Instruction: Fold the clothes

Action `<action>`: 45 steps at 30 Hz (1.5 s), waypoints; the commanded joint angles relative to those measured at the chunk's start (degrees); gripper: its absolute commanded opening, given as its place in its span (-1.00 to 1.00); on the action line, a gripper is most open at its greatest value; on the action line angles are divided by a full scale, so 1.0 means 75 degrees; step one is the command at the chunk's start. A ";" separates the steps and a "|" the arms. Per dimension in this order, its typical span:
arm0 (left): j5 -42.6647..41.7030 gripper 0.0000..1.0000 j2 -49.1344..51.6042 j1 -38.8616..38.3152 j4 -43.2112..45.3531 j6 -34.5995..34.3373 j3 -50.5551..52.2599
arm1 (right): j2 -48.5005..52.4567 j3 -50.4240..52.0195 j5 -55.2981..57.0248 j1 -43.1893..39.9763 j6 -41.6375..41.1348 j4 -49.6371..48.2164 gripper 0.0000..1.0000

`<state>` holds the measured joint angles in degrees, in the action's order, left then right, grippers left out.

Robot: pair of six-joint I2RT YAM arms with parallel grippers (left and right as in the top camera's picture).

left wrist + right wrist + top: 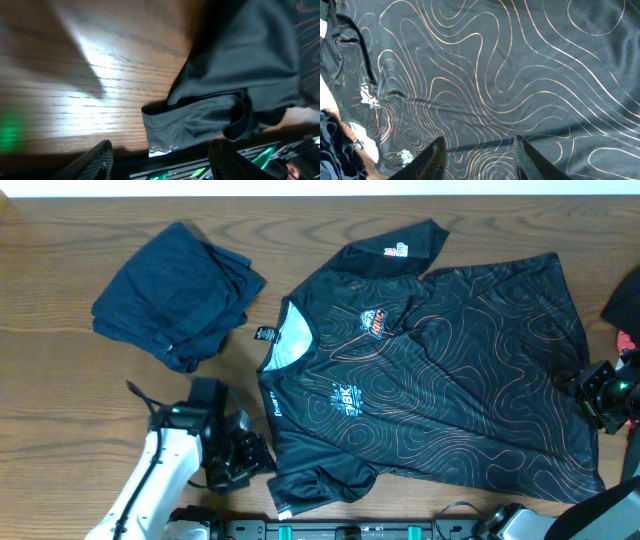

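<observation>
The black jersey point(430, 370) with orange contour lines lies spread flat, front up, collar toward the left, hem toward the right. My left gripper point(240, 460) is open and empty beside the near sleeve point(310, 485). In the left wrist view the sleeve's hem point(200, 125) lies just ahead of the open jaws point(162, 162). My right gripper point(590, 395) is open at the jersey's right hem edge. In the right wrist view its jaws point(479, 150) hover over the patterned cloth point(495, 65), holding nothing.
A pile of folded dark blue clothes point(180, 292) sits at the back left. A dark garment with a pink spot point(625, 315) lies at the right edge. The table's front rail point(350, 530) runs along the near edge.
</observation>
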<state>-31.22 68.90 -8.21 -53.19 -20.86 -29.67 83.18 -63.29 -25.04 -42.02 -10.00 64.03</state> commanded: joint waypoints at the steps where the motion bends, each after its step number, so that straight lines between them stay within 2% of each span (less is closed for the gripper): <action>1: -0.0061 0.25 -0.0009 -0.0402 0.0309 -0.0245 0.0280 | -0.0105 -0.0096 -0.0061 0.0055 0.0122 0.0000 -0.16; 6: 0.0137 0.25 0.0003 -0.1166 0.0933 -0.0781 0.0391 | -0.0105 -0.0096 -0.0061 0.0055 0.0122 0.0006 -0.16; 10: 0.0618 0.25 0.0096 -0.1722 0.0912 -0.1274 0.0428 | -0.0105 -0.0096 -0.0061 0.0055 0.0122 0.0015 -0.17; 12: 0.0962 0.26 0.0216 -0.1874 0.0959 -0.1591 0.0469 | -0.0105 -0.0096 -0.0064 0.0055 0.0119 0.0012 -0.16; 16: 0.0973 0.25 0.0627 -0.1918 0.1177 -0.1612 0.0484 | -0.0105 -0.0096 -0.0061 0.0055 0.0122 0.0015 -0.17; 19: 0.0965 0.10 0.1014 -0.1918 0.1253 -0.1606 0.0484 | -0.0105 -0.0096 -0.0061 0.0055 0.0119 0.0015 -0.17; 21: 0.0965 -0.11 0.1236 -0.1918 0.1259 -0.1603 0.0484 | -0.0105 -0.0096 -0.0064 0.0055 0.0119 0.0023 -0.18; 24: 0.0731 -0.56 0.1376 -0.1918 0.1367 -0.1402 0.0475 | -0.0105 -0.0096 -0.0058 0.0055 0.0119 0.0038 -0.18; 26: 0.0621 -0.76 0.1373 -0.1918 0.1335 -0.1253 0.0373 | -0.0105 -0.0096 -0.0058 0.0055 0.0122 0.0035 -0.18; 28: 0.0624 -0.87 0.1370 -0.1918 0.1186 -0.1215 0.0189 | -0.0105 -0.0096 -0.0055 0.0052 0.0119 0.0035 -0.18; 33: 0.0632 -0.88 0.1317 -0.1918 0.0562 -0.0871 -0.0504 | -0.0105 -0.0096 0.0627 -0.0082 -0.0122 0.0105 -0.19; 38: 0.0720 -0.88 0.1160 -0.1918 -0.0038 -0.0589 -0.1294 | -0.0105 -0.0096 0.1754 -0.0688 -0.0609 0.0673 -0.17; 42: 0.1011 -0.88 0.1049 -0.1918 -0.0286 -0.0562 -0.1699 | -0.0105 0.0017 0.3002 -0.1303 -0.1355 0.1064 -0.11; 45: 0.1064 -0.88 0.0976 -0.1918 -0.0329 -0.0536 -0.1789 | -0.0105 0.0402 0.3602 -0.1644 -0.1772 0.0877 -0.09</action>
<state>-25.21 77.28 -22.37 -55.16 -26.28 -41.69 83.15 -62.65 -6.59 -52.21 -17.89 71.29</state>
